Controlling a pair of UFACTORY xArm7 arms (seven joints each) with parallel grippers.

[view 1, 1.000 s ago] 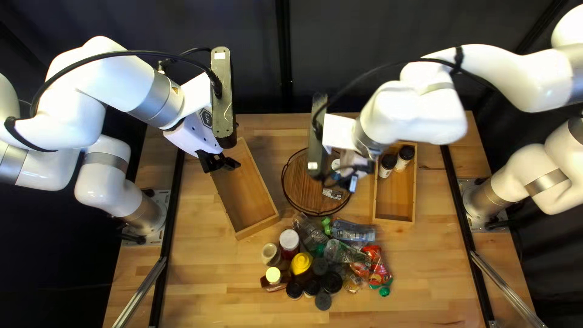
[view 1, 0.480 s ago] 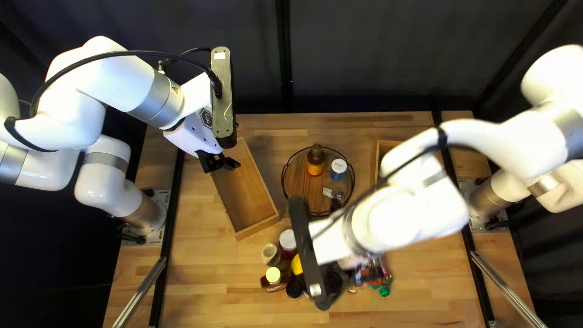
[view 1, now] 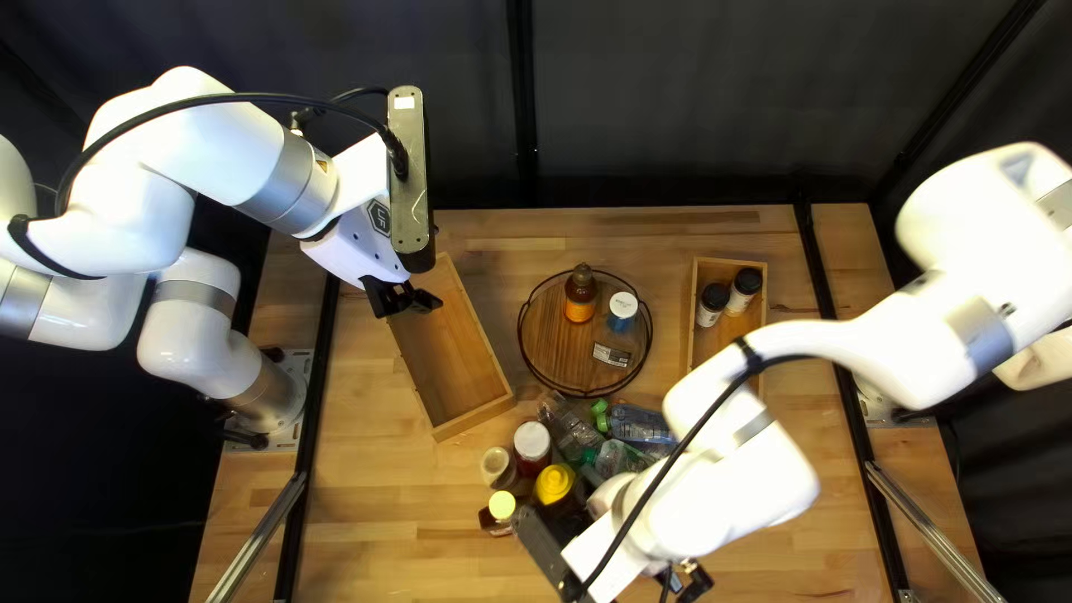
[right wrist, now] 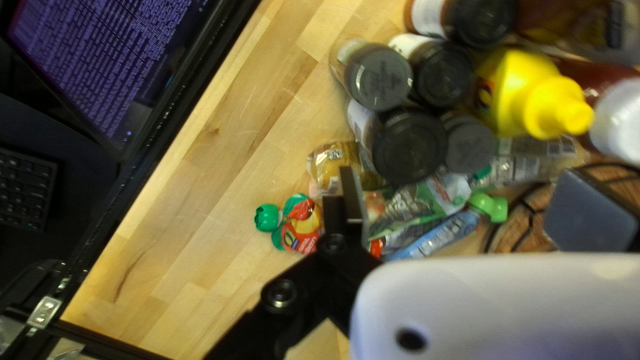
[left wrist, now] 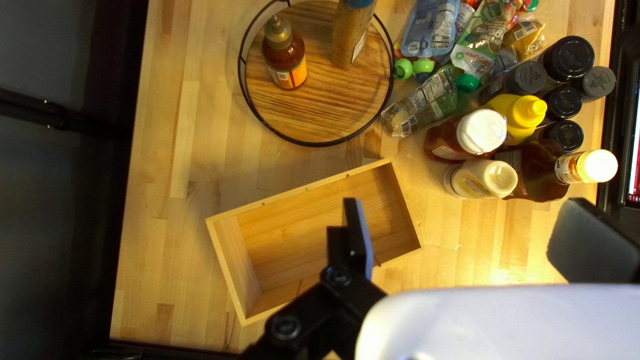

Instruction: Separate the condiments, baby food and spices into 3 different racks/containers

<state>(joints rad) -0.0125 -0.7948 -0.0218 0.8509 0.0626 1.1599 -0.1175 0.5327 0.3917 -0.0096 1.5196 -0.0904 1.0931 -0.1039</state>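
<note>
The left jaws and the right jaws both stand spread wide, gripping nothing. At the bottom centre of the top left view, spice jars [right wrist: 408, 145], pouches [right wrist: 301, 233] and a yellow bottle [view 1: 555, 482] crowd the table [view 1: 369, 491]. Packed so tightly, two could get pinched together or a neighbour toppled; limp pouches could slip out.

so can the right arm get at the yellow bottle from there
Probably yes: the right pincer is open and nothing covers the yellow bottle, though dark-lidded jars crowd one side and a white-capped bottle the other, so finger room looks tight.
</note>
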